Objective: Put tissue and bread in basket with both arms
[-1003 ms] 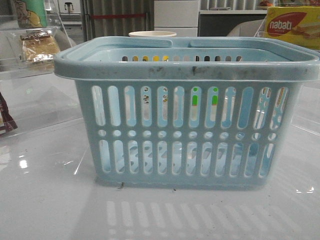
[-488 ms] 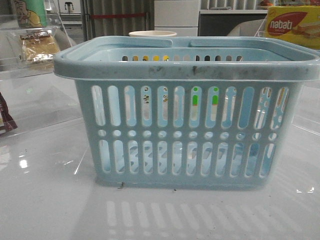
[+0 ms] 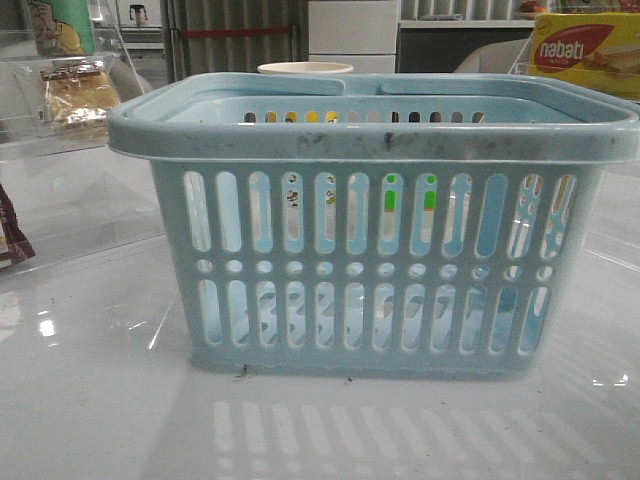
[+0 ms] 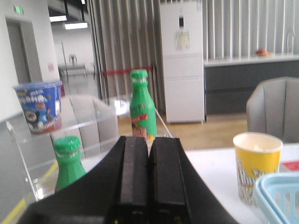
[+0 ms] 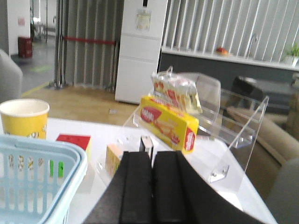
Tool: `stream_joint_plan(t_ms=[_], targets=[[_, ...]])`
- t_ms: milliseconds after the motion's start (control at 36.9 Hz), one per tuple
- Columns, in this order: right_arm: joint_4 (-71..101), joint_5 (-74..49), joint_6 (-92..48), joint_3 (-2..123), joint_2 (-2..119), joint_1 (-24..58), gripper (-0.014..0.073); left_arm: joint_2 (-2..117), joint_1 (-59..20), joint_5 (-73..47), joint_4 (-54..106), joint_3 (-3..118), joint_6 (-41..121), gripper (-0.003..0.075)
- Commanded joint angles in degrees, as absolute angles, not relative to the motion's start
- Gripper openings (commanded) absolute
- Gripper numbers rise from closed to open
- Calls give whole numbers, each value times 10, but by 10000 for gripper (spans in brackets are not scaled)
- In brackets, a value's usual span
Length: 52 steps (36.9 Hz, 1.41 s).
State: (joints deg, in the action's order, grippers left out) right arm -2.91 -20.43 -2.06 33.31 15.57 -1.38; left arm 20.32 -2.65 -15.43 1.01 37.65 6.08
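The light blue basket [image 3: 370,230] fills the middle of the front view; its corner shows in the left wrist view [image 4: 280,196] and its side in the right wrist view [image 5: 37,177]. The bread [image 3: 78,95], golden-brown in clear wrap, lies on a clear shelf at the far left. A small white pack with black marks, seemingly the tissue [image 5: 146,144], stands just beyond my right gripper [image 5: 153,186], which is shut and empty. My left gripper [image 4: 149,172] is shut and empty, facing green bottles. Neither gripper shows in the front view.
A yellow cup [image 3: 305,69] stands behind the basket. A nabati box [image 3: 585,50] sits on a clear rack at right, with a snack bag [image 5: 177,91] above it. A dark brown packet [image 3: 10,240] is at left. Green bottles [image 4: 142,105] and a blue tub [image 4: 39,105] stand on the left rack.
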Motion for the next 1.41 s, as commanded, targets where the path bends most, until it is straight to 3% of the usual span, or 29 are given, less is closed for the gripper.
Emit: stream_joint_plan(t_ms=[0,352,678,759,840,949,1057,1382], targets=[[-39,-242,-20,382,215,-17,58,245,-26,-145,15,404,57,90],[-39,-338,-20,387,353,-17,58,314,-26,-229,15,395,57,90],[-39,-336,-20,387,362,-17,59,315,-26,-227,15,395,57,92],[-39,-336,-20,387,362,-17,68,315,-26,-236,15,395,59,134],[-39,-336,-20,387,363,-17,147,315,-26,-245,15,395,59,224],[-39,-332,-20,387,370,-17,356,315,-26,-250,15,395,59,370],[-40,-324,-20,387,379,-17,531,315,-26,-249,15,395,59,403],[-61,-303,-19,417,463,-31,562,315,-26,-249,15,395,59,403]])
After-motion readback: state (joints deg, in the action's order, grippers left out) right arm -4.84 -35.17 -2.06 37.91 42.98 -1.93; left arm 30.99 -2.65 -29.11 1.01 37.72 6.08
